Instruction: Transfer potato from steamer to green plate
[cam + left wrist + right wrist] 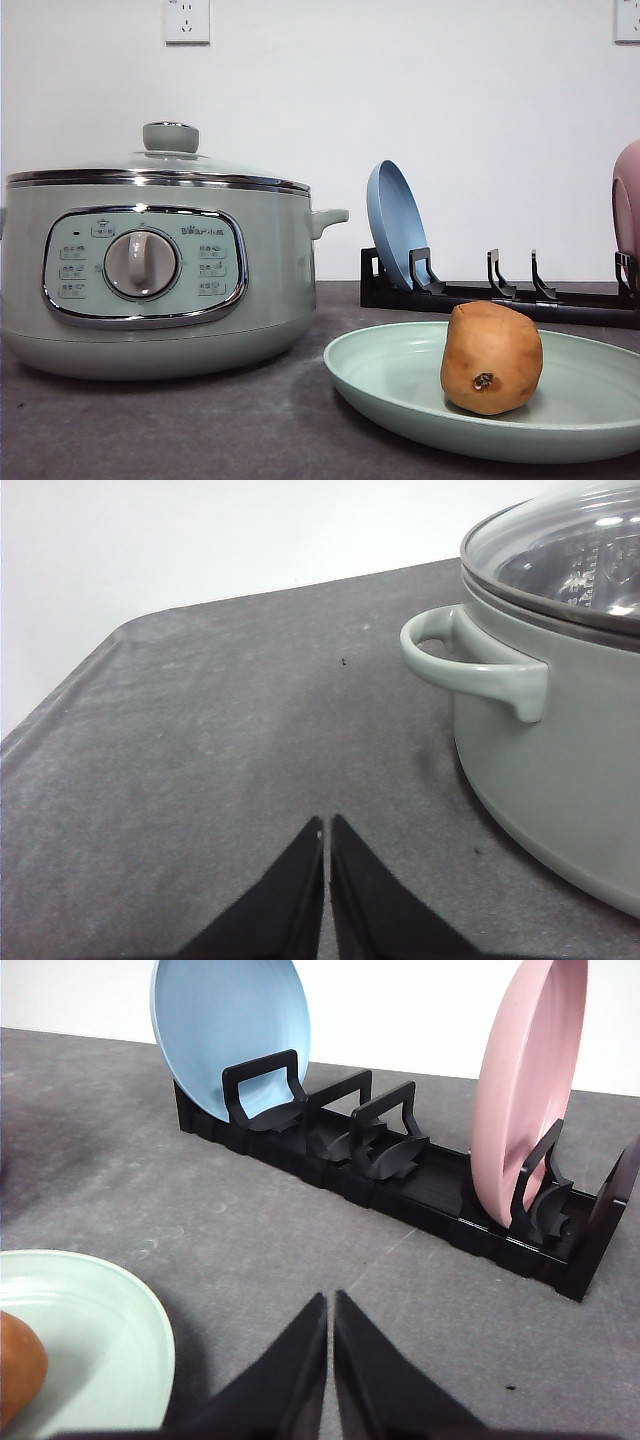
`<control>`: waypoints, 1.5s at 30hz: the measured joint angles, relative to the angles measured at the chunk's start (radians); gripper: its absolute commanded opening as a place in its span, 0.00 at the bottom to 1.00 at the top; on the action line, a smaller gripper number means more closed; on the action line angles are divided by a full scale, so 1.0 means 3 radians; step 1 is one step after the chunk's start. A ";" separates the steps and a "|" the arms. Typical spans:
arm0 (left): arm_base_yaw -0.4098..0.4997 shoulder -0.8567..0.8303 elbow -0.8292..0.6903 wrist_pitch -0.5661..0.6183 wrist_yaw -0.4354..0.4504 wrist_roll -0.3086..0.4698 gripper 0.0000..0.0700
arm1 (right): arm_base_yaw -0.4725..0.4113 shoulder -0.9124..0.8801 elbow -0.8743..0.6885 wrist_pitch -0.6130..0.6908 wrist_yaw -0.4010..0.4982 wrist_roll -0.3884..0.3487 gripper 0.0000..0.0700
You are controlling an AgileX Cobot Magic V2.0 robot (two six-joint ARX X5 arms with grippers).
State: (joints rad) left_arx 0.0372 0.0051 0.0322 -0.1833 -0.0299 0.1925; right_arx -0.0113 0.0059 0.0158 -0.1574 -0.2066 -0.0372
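The potato [491, 358] already stands in the green plate [400, 385] near the desk's front edge, the steamer [150, 270] lidded beside it — both grippers, left [326, 825] and right [330, 1300], pinched closed on nothing — so the transfer looks done, needing only parked arms.
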 measured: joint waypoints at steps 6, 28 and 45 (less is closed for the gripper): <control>0.0000 0.0000 0.0000 0.0000 0.0000 0.0000 0.00 | 0.0000 0.0000 0.0001 0.0000 0.0000 0.0000 0.00; 0.0000 0.0000 0.0000 0.0000 0.0000 0.0000 0.00 | 0.0000 0.0000 0.0001 0.0000 -0.0001 0.0000 0.00; 0.0000 0.0000 0.0000 0.0000 0.0000 0.0000 0.00 | 0.0000 0.0000 0.0001 0.0000 -0.0001 0.0000 0.00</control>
State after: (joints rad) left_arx 0.0372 0.0051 0.0322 -0.1833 -0.0299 0.1925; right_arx -0.0113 0.0059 0.0160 -0.1574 -0.2070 -0.0372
